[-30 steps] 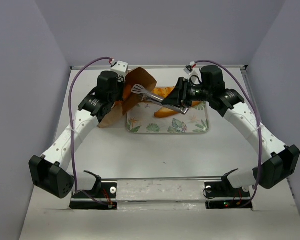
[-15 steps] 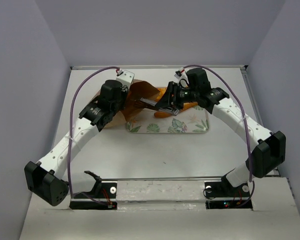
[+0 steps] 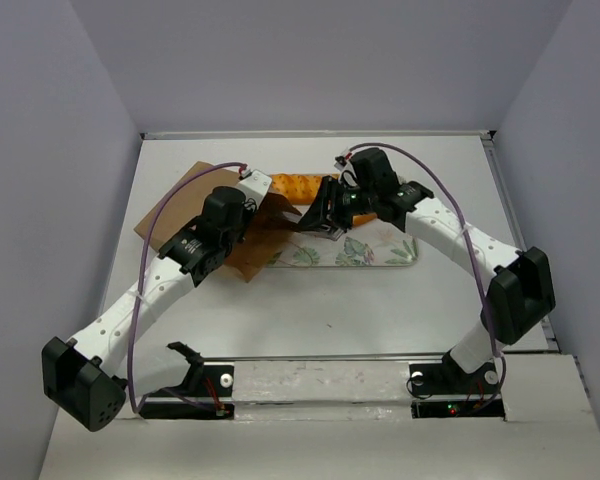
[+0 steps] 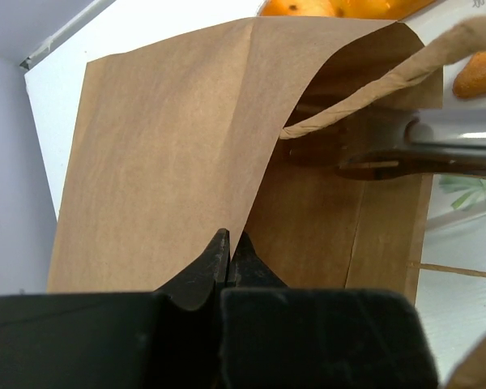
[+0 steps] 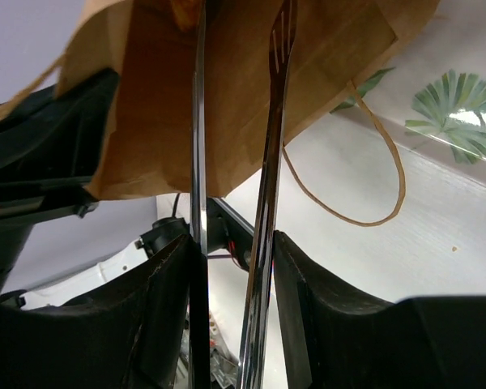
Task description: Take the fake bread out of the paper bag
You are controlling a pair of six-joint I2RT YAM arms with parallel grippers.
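- Left gripper [image 4: 229, 243] pinches the upper lip of the paper bag [image 4: 162, 154], its fingers pressed together on the brown sheet, and the mouth gapes beneath that lip.
- Right gripper [image 5: 233, 243] is clamped around a pair of metal tongs [image 5: 269, 146], whose two arms stand apart and reach into the bag's mouth.
- One loaf of the fake bread [image 3: 292, 185], glossy orange, lies just beyond the bag's mouth. Seen from above it sits between the two grippers, past the left fingertips and to their right.
- From the left wrist, orange also shows at the top edge above the bag, with a second piece at the right edge.
- Bag lies on its side, mouth toward the tray. A twisted paper handle [image 4: 364, 89] crosses the opening, and another handle loop [image 5: 373, 162] droops below.
- Leaf-print tray [image 3: 380, 252] sits under the right arm on the white table [image 3: 330, 310], and the bag overlaps its left end.
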